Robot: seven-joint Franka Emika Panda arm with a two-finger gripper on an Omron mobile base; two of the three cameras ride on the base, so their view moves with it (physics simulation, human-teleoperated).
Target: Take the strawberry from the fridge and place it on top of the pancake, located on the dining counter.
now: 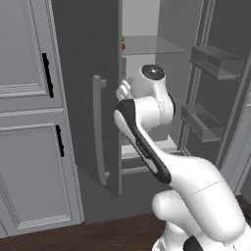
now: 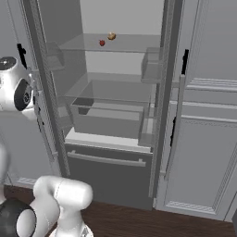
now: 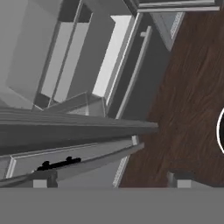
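Strawberry sits on upper glass shelf inside fridge, at abt 12 o'clock in right base view; tiny, red. Small tan item just beside it, up toward 1 o'clock from the berry, apart from it.

L to R, right base view: arm's white wrist at 9 o'clock edge; left fridge door swung open w/ door bins; fridge interior centre w/ clear crisper drawer below the shelf, dark bottom drawer w/ bar handle at 6 o'clock; right door edge-on w/ long light-grey handle; light-grey panelled cabinet at 3 o'clock.

Left base view: cabinet w/ black handles at 9 o'clock, fridge door w/ bar handle centre, arm in front of open compartment; a bit of red shows at shelf edge by the door, 12 o'clock.

Hand view: looks down over door edge, fridge base, dark wood floor at 3 o'clock. Fingers spread wide, holding nothing, low by the door and well apart from the berry.
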